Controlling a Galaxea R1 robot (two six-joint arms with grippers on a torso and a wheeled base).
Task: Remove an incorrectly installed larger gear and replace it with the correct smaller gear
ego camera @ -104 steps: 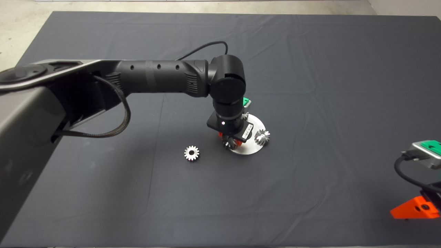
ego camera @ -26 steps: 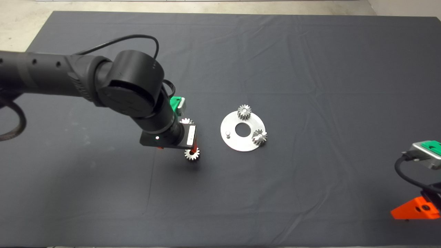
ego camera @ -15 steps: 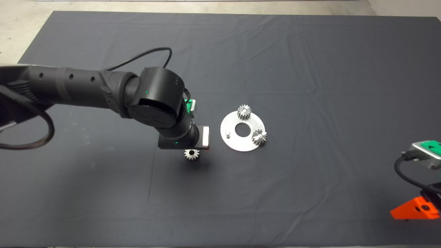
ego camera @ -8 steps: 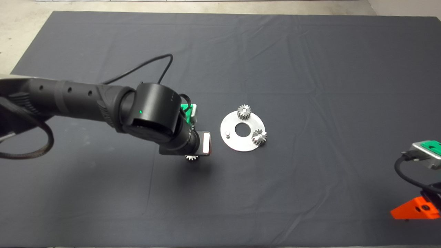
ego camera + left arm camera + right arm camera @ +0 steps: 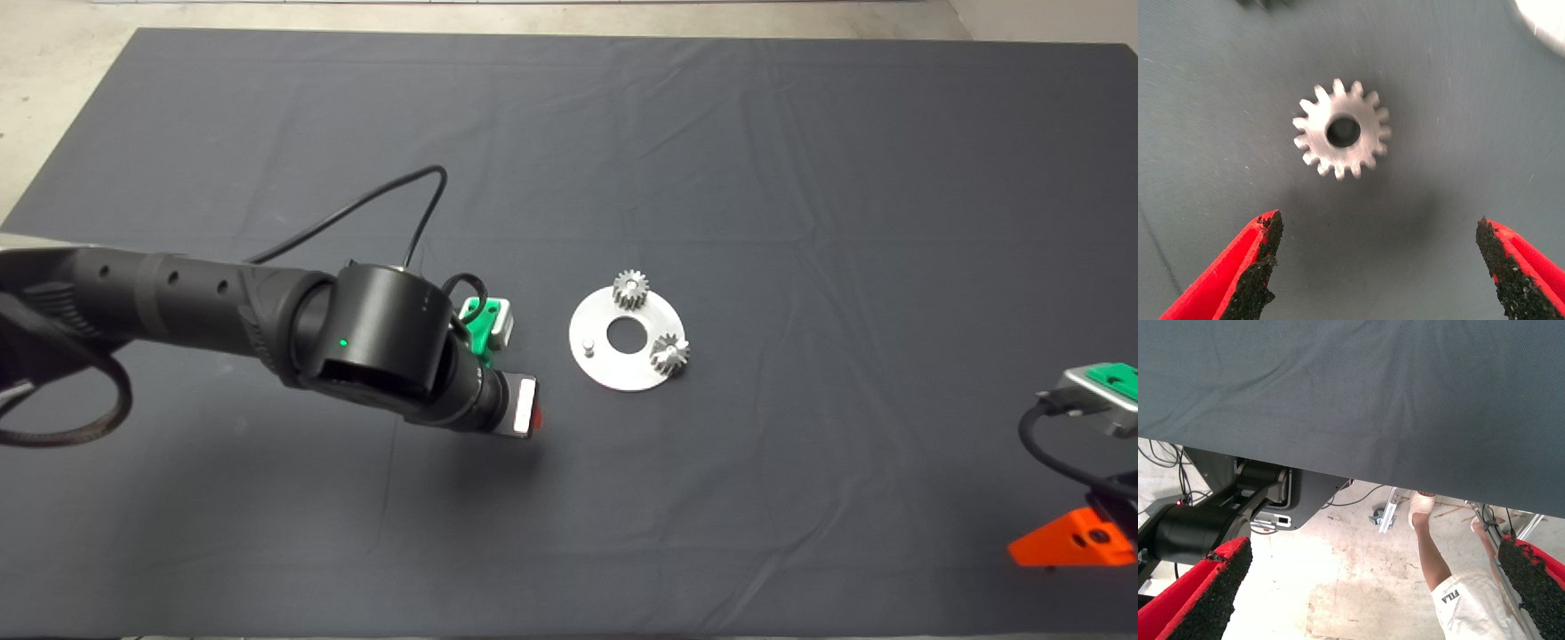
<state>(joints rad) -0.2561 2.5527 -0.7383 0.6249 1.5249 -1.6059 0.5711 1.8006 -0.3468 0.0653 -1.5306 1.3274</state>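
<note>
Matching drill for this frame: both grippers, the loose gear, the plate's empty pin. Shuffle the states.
1. left gripper
2. right gripper
3. smaller gear
4. bare pin

A. lies flat on the mat, nothing touching it
B. open, poised over the loose gear
C. open, parked at the mat's lower right edge
D. stands on the round plate, carries no gear

Pairs: 1-B, 2-C, 3-A, 4-D

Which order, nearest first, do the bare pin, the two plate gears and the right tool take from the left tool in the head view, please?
From the left tool:
1. Pin, left on the plate.
2. Upper gear and right gear: too close to call.
3. Right tool, lower right edge.
</note>
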